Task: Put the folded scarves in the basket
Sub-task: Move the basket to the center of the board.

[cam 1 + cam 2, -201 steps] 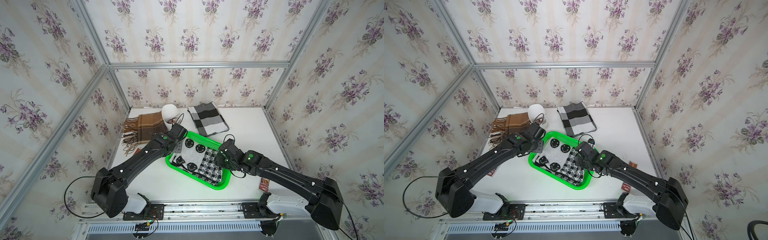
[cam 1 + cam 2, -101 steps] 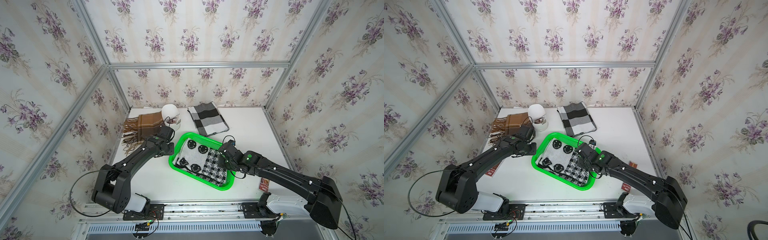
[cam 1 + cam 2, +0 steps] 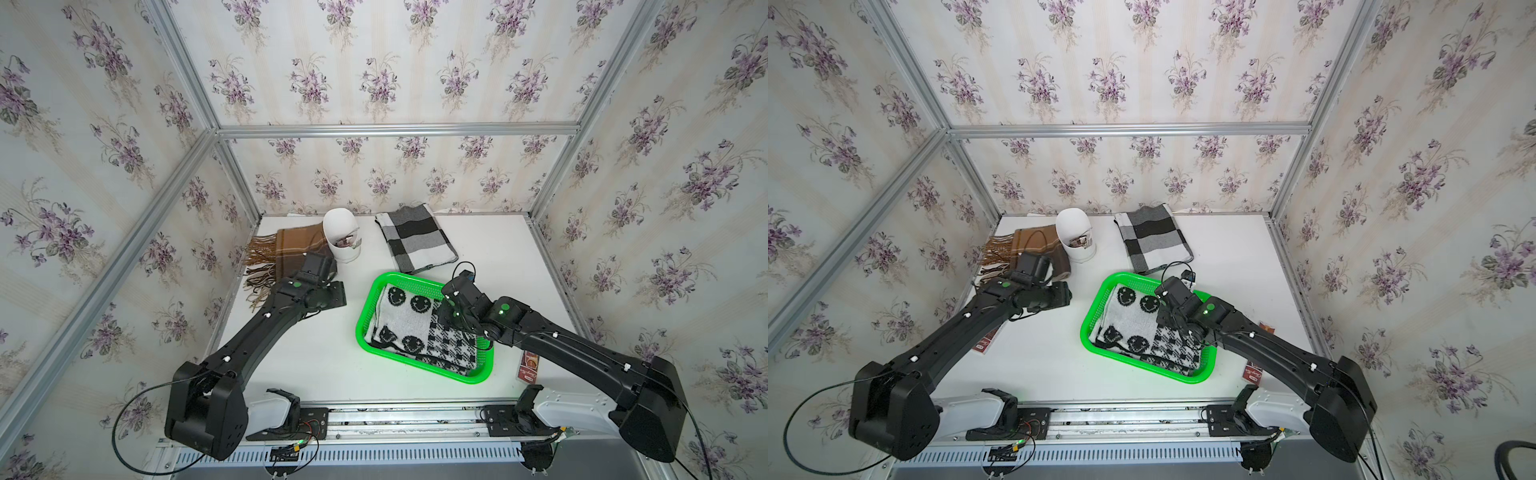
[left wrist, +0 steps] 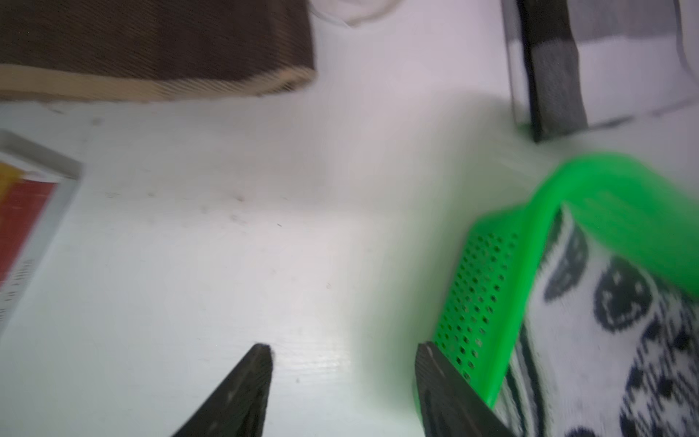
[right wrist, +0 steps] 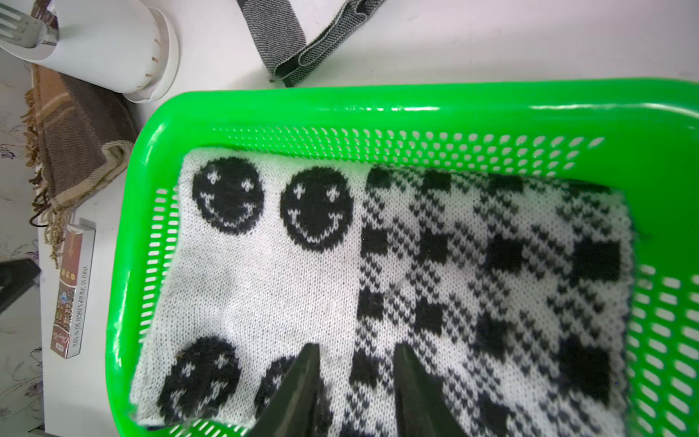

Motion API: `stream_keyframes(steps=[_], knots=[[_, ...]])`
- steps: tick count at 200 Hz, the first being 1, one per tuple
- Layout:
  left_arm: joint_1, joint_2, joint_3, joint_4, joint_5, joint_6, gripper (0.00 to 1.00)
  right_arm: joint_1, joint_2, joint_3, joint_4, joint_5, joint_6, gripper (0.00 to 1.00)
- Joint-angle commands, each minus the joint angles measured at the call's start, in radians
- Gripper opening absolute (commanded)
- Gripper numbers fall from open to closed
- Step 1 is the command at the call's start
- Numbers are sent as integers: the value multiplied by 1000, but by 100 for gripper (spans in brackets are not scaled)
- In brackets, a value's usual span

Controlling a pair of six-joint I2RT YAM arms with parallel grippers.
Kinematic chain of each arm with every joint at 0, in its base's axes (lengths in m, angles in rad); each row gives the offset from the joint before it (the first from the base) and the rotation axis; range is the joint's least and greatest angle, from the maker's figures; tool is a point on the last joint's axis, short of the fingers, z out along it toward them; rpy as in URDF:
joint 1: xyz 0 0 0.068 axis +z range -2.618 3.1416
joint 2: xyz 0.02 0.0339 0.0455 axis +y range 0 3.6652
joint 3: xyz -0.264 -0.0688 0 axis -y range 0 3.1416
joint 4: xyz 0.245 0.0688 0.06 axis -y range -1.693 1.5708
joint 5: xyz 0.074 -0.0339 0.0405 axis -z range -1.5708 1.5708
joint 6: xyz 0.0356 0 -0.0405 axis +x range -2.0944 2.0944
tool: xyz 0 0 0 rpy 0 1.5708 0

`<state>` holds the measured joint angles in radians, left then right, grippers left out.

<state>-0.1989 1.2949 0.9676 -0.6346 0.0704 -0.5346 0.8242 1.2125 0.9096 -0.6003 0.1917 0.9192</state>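
The bright green basket (image 3: 365, 316) (image 3: 1088, 320) stands right of the table's middle. A folded white and black knit scarf (image 3: 407, 324) (image 5: 302, 287) with smiley faces and checks lies flat inside it. My right gripper (image 5: 356, 348) (image 3: 446, 316) hovers low over the scarf's middle, open by a narrow gap, holding nothing. My left gripper (image 4: 343, 346) (image 3: 338, 295) is open over bare table. It is just left of the basket, whose perforated outer wall (image 4: 476, 287) is beside one finger.
A brown fringed scarf (image 3: 286, 249), a white holder with a fork (image 3: 343, 239) and a grey and black checked scarf (image 3: 415, 239) lie along the back. Small red packs lie at the right (image 3: 528, 365) and under the left arm (image 3: 984, 345).
The left gripper has left the basket's far left corner, pulled back to the left and opened wider. The basket with the scarf has shifted a little to the right. The right gripper stays over the scarf.
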Motion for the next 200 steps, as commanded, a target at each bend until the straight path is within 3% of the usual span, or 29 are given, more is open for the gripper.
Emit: stream_keyframes(steps=[1,48,69,111,135,200], knots=[[128,45,33,5,39,-21,73,-1,5,15,31,-6,-19,38],[397,351,146,122,176,-138,73,0,13,22,52,-21,-26,38],[458,478,212,160,230,-178,74,0,12,21,51,-24,-26,38],[483,575,292,230,237,-213,77,0,12,17,51,-27,-29,38],[485,603,315,209,193,-222,73,0,21,12,54,-30,-28,38],[506,539,271,174,117,-236,72,-1,31,0,65,-40,-26,39]])
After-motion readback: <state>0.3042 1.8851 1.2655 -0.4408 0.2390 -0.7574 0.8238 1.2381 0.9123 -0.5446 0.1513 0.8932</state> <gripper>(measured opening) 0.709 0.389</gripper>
